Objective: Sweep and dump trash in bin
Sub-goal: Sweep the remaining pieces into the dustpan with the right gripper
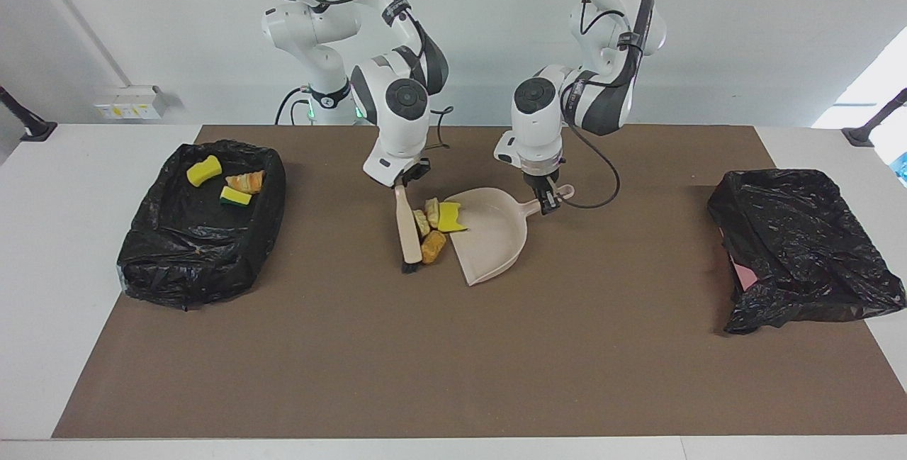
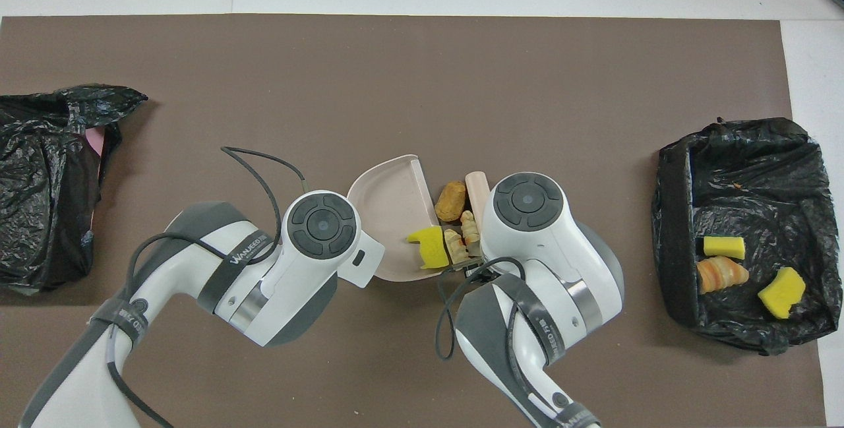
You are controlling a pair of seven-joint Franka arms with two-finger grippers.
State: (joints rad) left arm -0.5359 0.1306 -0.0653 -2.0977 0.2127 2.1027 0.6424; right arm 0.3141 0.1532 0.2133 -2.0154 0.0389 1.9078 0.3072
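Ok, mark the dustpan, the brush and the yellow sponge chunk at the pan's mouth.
dustpan (image 1: 496, 237): facing view, on the bare floor of its scoop.
brush (image 1: 407, 226): facing view, on the middle of its beige back.
yellow sponge chunk (image 2: 432, 246): overhead view, on its top face.
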